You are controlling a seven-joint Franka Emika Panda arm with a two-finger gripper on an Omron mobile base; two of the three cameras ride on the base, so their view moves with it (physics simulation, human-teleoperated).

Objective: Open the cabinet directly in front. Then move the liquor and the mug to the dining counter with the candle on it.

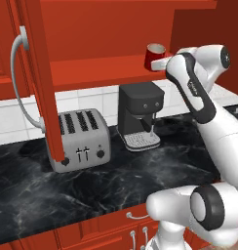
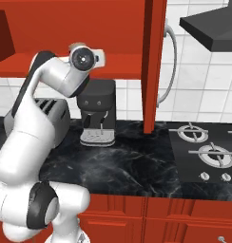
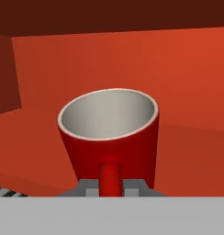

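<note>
Base views flanking; hand view close

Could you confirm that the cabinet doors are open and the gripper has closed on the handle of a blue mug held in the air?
Not quite: the mug is red, not blue, as the hand view shows. The rest holds: the cabinet doors stand open, and the gripper is shut on the mug's handle while the mug is held in the air.

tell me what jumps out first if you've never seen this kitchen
The glossy red mug fills the hand view, held in the air at the shelf of the open red cabinet with the claw shut on its handle. Below on the black marble counter stand a silver toaster and a black coffee machine.
</note>
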